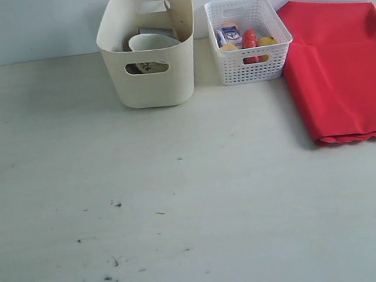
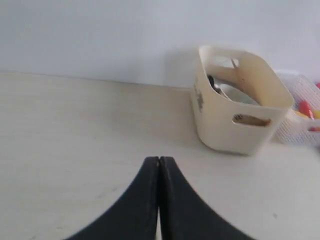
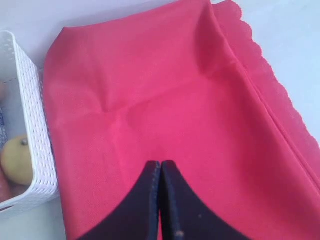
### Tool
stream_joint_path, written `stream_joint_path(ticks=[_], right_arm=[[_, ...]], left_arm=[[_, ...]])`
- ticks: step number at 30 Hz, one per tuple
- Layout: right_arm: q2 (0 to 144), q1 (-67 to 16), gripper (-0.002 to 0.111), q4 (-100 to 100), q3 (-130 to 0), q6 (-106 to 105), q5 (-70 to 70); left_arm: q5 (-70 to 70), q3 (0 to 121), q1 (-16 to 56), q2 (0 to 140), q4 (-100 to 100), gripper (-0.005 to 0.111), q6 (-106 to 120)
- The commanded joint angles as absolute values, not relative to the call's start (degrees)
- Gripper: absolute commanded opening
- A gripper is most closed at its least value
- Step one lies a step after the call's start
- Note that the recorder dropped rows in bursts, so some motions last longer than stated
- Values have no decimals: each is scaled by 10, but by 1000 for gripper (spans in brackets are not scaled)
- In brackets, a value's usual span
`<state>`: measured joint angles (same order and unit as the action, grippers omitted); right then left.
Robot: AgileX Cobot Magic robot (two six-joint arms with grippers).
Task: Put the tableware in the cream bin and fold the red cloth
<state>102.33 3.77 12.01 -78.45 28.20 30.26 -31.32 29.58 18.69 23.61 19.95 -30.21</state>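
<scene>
the left gripper (image 2: 159, 163) is closed, its two black fingers pressed flat together with nothing between them, and it hangs over bare table (image 1: 182, 215). the right gripper (image 3: 160, 166) is closed the same way, empty, and hovers above the red cloth (image 3: 165, 100) without pinching it.

in the exterior view the red cloth lies folded over on itself at the right edge of the frame, running from the upper right down to the middle right, with its scalloped edge at its lower end. a second layer of the fabric shows along that edge in the right wrist view. just left of the cloth, touching or nearly touching it, stands the white lattice basket (image 1: 251, 70), which holds a milk carton (image 1: 229, 35), a lemon (image 1: 266, 40) and a red item. left of the basket, at upper centre, stands the cream bin (image 1: 150, 84), upright, with a pale bowl (image 1: 154, 41) tilted inside it and darker pieces behind it that are too hidden to tell apart.
</scene>
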Motion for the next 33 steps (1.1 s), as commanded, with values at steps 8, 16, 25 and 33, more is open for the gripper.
stream_joint_path(ticks=[8,16,25,33], right_arm=[[1017,37,0,121,-781,285,298],[1017,37,0,121,-781,285,298],[1017,37,0,121,-781,285,296],[1017,37,0,121,-781,285,296]], left_arm=[[-118,183,-49,63,264,2,-302],[8,20,-63,0,280,2,-296],[54,0,-63,0,281,2,-287],[-37,0,-63,0,-18,2,-35]])
